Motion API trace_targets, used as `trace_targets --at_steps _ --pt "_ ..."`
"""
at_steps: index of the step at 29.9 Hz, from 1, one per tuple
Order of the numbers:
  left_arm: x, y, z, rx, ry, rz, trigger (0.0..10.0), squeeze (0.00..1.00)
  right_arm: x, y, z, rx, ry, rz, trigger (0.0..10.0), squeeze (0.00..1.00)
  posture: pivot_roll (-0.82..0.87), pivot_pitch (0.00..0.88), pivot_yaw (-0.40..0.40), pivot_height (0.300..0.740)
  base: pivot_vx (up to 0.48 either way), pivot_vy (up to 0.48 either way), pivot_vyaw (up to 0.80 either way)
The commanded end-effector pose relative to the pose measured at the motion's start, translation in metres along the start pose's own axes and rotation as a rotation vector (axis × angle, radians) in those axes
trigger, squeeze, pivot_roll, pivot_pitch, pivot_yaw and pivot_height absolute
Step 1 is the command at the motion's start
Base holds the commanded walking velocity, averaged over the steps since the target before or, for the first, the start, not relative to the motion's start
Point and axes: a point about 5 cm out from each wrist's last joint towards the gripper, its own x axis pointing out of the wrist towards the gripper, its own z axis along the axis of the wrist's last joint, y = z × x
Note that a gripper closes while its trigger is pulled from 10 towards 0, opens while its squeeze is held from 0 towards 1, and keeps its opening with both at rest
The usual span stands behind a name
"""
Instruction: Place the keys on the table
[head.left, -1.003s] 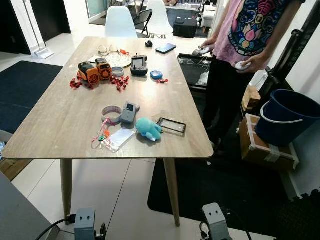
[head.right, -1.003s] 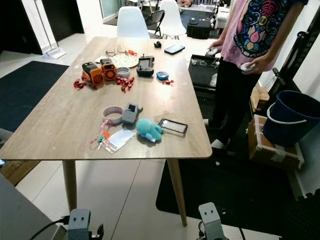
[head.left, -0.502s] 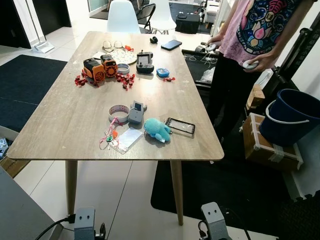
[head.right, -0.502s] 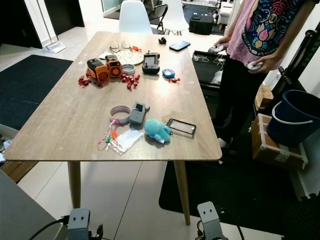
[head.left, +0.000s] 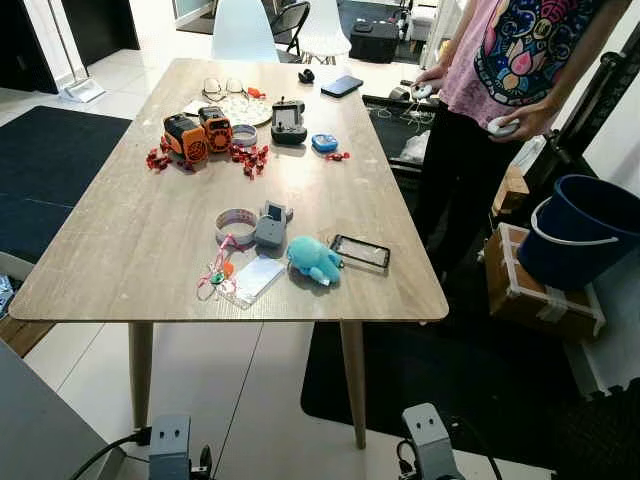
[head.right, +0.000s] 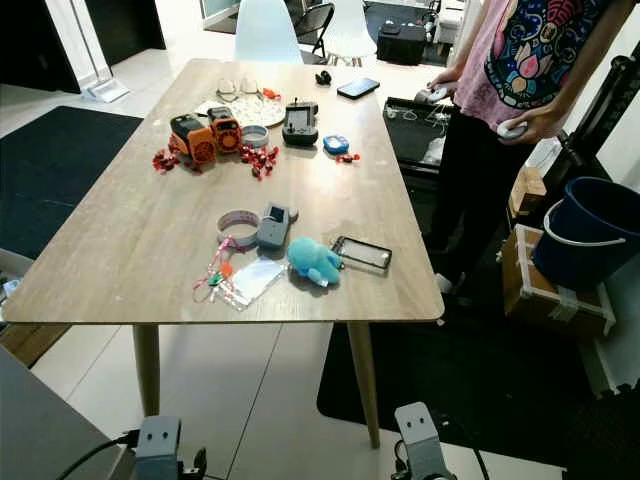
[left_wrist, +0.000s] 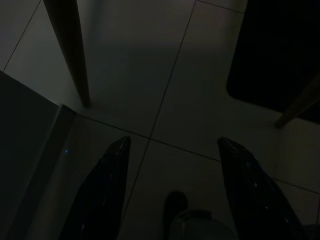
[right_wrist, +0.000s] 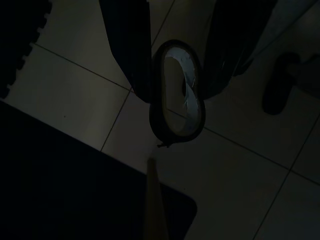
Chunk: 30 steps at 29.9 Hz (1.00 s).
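A bunch of keys (head.left: 217, 271) with a pink cord and orange and green tags lies near the front edge of the wooden table (head.left: 130, 240), beside a clear card pouch (head.left: 251, 279). Both arms hang low in front of the table, over the tiled floor. In the dark right wrist view, my right gripper (right_wrist: 177, 92) is shut on a dark loop (right_wrist: 179, 97) with a pale inner face, squeezed into an oval. My left gripper (left_wrist: 173, 145) is open with nothing between its fingers.
On the table lie a tape roll (head.left: 233, 222), a grey device (head.left: 270, 228), a blue plush toy (head.left: 314, 259), a phone (head.left: 361, 252), orange toys (head.left: 194, 136) and red pieces. A person (head.left: 505, 90) stands at the right side. A blue bucket (head.left: 578, 232) sits on cardboard boxes.
The whole picture has shifted a little, so the camera moved. The things on the table and both arms are as before.
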Motion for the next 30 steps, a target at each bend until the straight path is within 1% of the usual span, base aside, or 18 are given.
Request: trace_targets --at_steps 1,6,19,30 --pt "-0.0014 0.0014 -0.0037 -0.021 0.017 0.006 10.0 0.0 -0.0009 -0.0022 -0.0034 0.0 0.017 -0.004 10.0 0.0 0.08 0.061 -0.055 0.74 0.0 0.0 0.0" --pt "-0.0014 0.0014 -0.0037 -0.029 0.017 0.002 10.0 0.0 -0.0009 -0.002 -0.0033 -0.001 0.017 -0.003 10.0 0.0 0.08 0.06 -0.055 0.74 0.0 0.0 0.0" --pt "-0.0009 0.0011 -0.0027 -0.038 0.014 -0.004 10.0 0.0 -0.0008 -0.003 -0.0026 -0.004 0.016 -0.005 10.0 0.0 0.08 0.051 -0.056 0.74 0.274 0.0 0.0" --pt "-0.0013 0.0017 -0.0035 -0.039 0.017 0.012 10.0 0.0 -0.0006 -0.0034 -0.002 -0.005 0.017 -0.004 10.0 0.0 0.08 0.057 -0.06 0.74 0.0 0.0 0.0"
